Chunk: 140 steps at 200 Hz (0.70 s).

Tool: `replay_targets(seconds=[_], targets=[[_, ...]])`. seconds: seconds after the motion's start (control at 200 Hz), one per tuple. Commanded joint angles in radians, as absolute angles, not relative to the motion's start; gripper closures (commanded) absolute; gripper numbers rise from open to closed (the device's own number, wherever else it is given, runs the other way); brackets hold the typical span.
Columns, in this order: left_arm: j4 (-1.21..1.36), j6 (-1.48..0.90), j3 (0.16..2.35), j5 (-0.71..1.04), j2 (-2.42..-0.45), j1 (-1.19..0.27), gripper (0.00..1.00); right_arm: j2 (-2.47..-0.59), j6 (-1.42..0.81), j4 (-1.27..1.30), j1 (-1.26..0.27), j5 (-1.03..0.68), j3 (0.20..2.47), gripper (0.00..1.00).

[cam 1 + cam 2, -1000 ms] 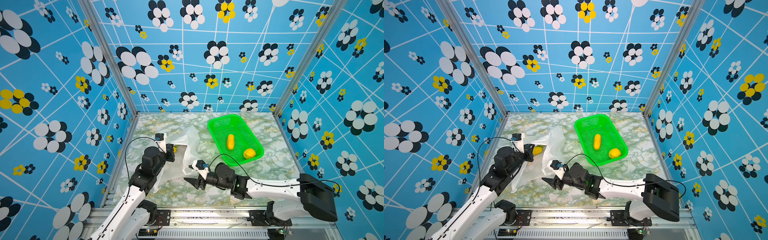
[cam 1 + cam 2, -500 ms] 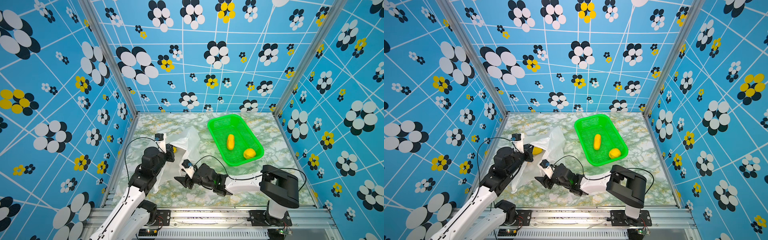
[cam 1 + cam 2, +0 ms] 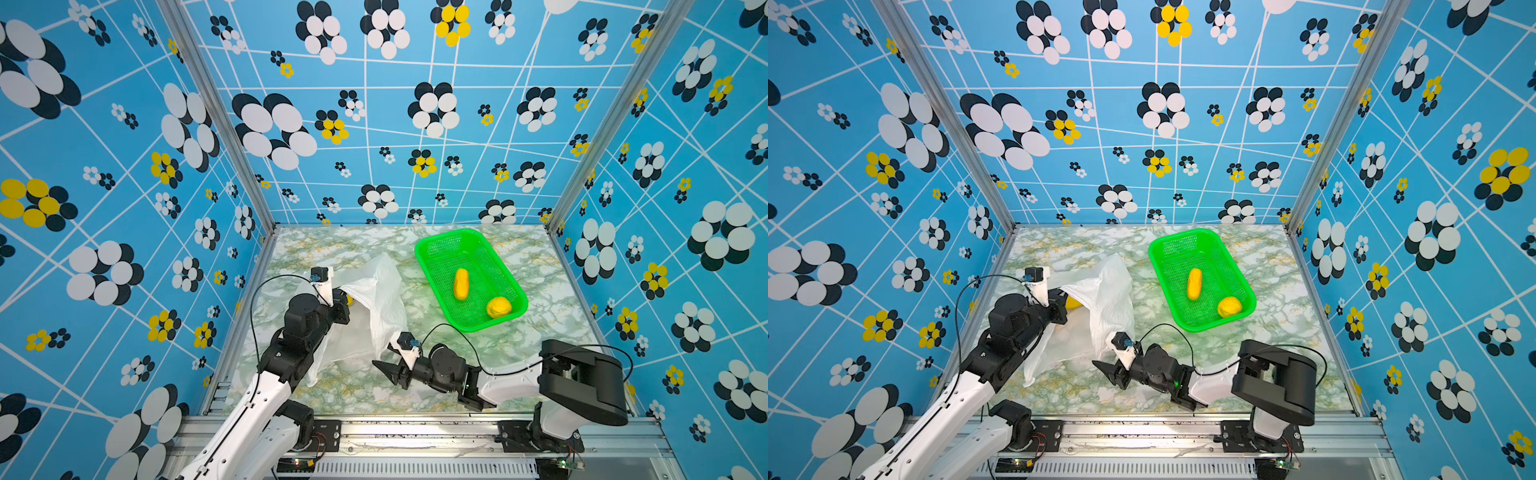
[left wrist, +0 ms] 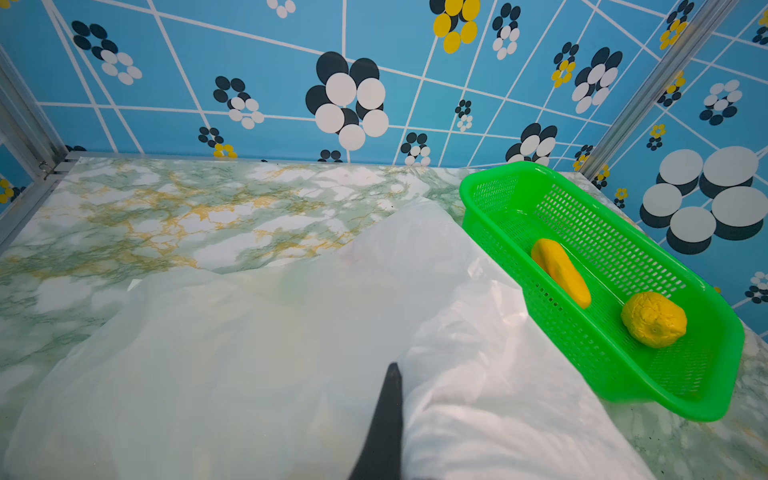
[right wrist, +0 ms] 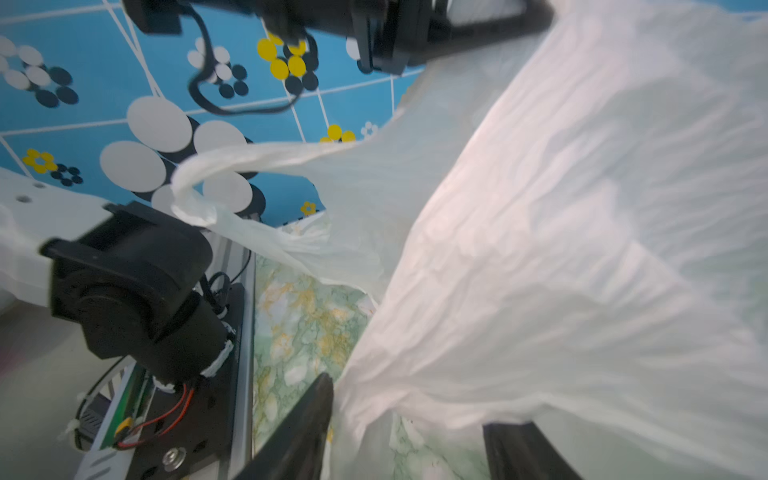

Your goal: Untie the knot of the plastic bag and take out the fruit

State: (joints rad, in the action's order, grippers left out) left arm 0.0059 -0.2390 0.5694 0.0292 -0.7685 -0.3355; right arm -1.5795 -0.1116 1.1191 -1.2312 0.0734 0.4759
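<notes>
Right gripper back, fingers apart, beside limp translucent plastic bag; left gripper tight on it.

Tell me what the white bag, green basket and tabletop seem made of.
The plastic bag: thin, translucent film, crinkled and limp. The basket: rigid glossy moulded plastic, perforated mesh walls. The tabletop: looks like marble, green with gold veins, though possibly only a printed sheet.
</notes>
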Motion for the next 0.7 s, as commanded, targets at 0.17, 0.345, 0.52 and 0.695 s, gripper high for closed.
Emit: replay_targets(seconds=[0.17,0.345,0.52,0.695], targets=[[0.017,-0.221,0.567,0.015,-0.756,-0.344,1.0,-1.522,0.146,0.923,-1.476,0.232,0.557,0.49],[0.015,-0.22,0.566,0.017,-0.756,-0.344,1.0,-1.692,0.096,0.906,-1.505,0.222,0.689,0.51],[0.014,-0.222,0.566,0.028,-0.748,-0.345,1.0,-1.785,0.072,0.932,-1.502,0.308,0.745,0.57],[0.017,-0.224,0.561,0.026,-0.741,-0.346,1.0,-1.744,0.0,0.986,-1.417,0.501,0.659,0.61]])
